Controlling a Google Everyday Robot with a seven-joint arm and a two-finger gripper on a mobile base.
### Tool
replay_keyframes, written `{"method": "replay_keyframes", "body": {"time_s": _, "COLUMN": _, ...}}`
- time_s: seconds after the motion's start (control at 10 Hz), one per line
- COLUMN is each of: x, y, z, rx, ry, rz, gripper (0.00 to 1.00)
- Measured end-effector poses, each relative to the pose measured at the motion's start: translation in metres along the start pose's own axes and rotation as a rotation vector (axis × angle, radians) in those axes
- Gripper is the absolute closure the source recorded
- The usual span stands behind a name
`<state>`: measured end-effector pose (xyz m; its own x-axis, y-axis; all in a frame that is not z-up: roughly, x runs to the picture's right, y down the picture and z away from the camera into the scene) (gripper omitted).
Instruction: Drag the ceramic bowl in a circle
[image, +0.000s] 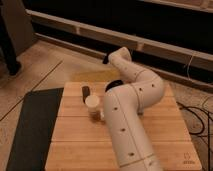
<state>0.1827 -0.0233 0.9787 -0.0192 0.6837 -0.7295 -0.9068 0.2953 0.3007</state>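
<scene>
So the hand is tucked behind the robot's own white arm (131, 117) up at the far edge of the desk (167, 140), and I can't tell if it's open or gripping anything. A dark sliver of the ceramic bowl (115, 84) peeks out right there. Left of that is a small dark block (85, 91), and nearer sits a cream cup (92, 103) just beside the arm. The arm folds back at its elbow and blocks most of the bowl.
</scene>
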Motion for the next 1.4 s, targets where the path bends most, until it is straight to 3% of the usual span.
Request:
{"method": "replay_keyframes", "body": {"time_s": 0.3, "x": -0.017, "y": 0.023, "z": -0.007, "rx": -0.026, "ry": -0.038, "rz": -0.034, "gripper": 1.0}}
{"method": "replay_keyframes", "body": {"time_s": 0.7, "x": -0.024, "y": 0.089, "z": -0.023, "rx": -0.144, "ry": -0.068, "rz": -0.136, "gripper": 1.0}}
{"method": "replay_keyframes", "body": {"time_s": 0.9, "x": -0.026, "y": 0.102, "z": -0.033, "rx": -0.174, "ry": -0.086, "rz": -0.163, "gripper": 1.0}}
{"method": "replay_keyframes", "body": {"time_s": 1.2, "x": -0.017, "y": 0.083, "z": -0.026, "rx": -0.18, "ry": -0.065, "rz": -0.134, "gripper": 1.0}}
{"method": "replay_keyframes", "body": {"time_s": 1.4, "x": -0.001, "y": 0.055, "z": -0.014, "rx": -0.181, "ry": -0.022, "rz": -0.079, "gripper": 1.0}}
